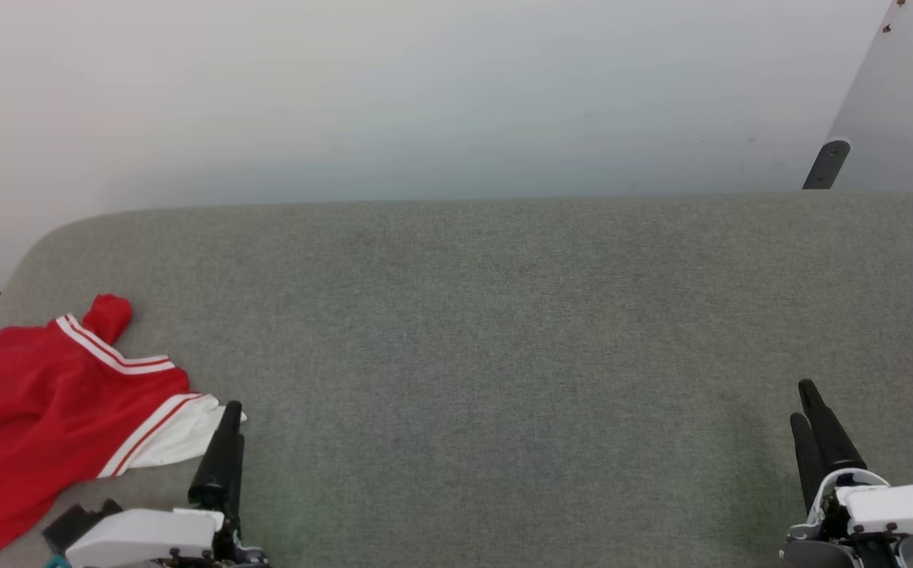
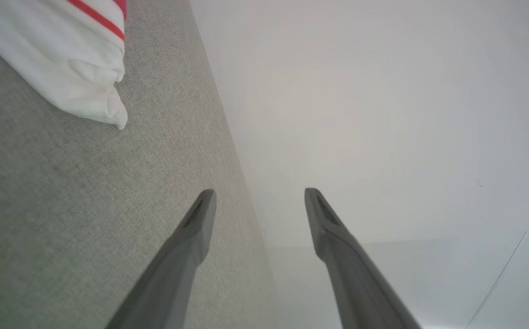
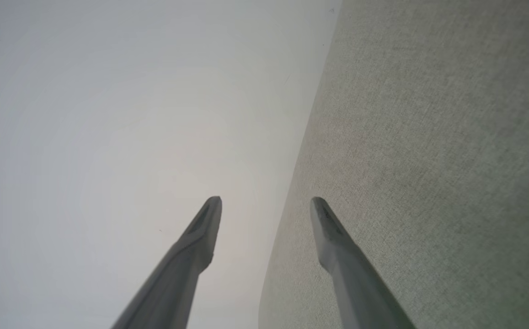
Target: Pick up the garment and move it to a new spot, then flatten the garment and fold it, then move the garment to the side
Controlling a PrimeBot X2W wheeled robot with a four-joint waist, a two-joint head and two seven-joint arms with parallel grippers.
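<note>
Looking across the grey worktop (image 1: pixel 503 315), you have room for folding; the garment (image 1: pixel 38 410) lies crumpled at its left edge, its white sleeve (image 2: pixel 63 73) just beside your left gripper (image 2: pixel 257 196). Its fingers and those of the right gripper (image 3: pixel 266 201) stand apart, ready to grasp.

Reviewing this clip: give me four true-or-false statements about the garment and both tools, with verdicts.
1. The garment lies bunched at the left end of the grey surface. True.
2. The left tool is shut on the white sleeve. False: it is open and empty, and the sleeve lies apart from it.
3. The right tool is open and holds nothing. True.
4. The garment is folded neatly at the surface's middle. False: it is unfolded, at the left.
</note>
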